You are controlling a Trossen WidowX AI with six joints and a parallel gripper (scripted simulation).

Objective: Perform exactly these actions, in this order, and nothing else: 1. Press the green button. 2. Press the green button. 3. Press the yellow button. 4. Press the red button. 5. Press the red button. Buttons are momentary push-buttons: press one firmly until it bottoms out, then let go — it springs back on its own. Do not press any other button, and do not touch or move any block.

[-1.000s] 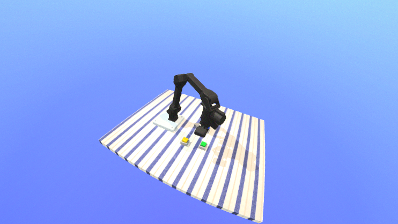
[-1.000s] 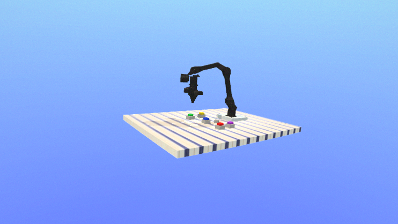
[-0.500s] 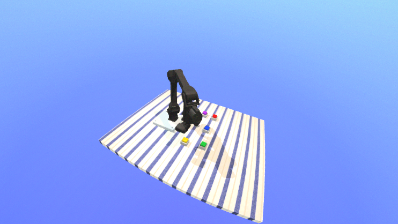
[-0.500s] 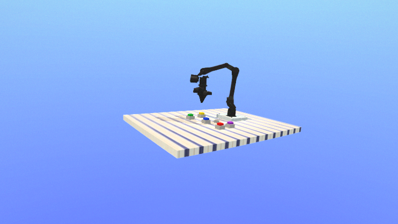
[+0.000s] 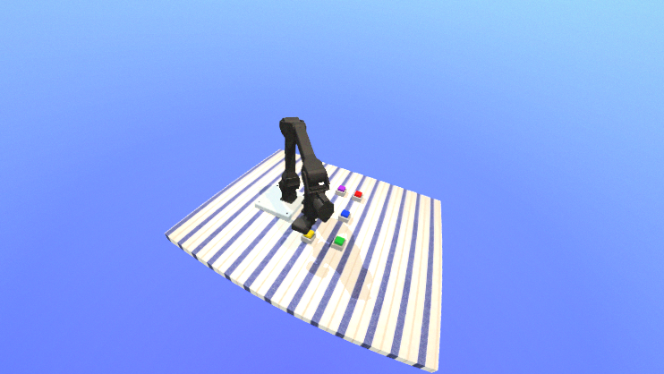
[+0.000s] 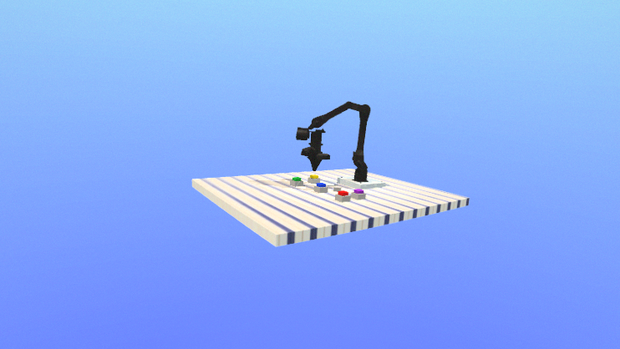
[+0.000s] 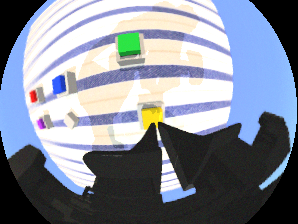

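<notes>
From the side, clenched empty tool (image 6: pixel 315 168) hanging clear above yellow button (image 6: pixel 313 177); overhead hides that gap. Five buttons on tabletop (image 6: pixel 260 208), one per colour.

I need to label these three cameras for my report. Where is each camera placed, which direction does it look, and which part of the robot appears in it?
Top: high, behind the base, looking down over the striped table; whole arm visible.
Exterior: off to the side, lower, looking across the table; whole arm, gripper above the yellow button.
Wrist: on the arm, looking down past the shut fingers at the yellow button.
All three show the green button.
</notes>
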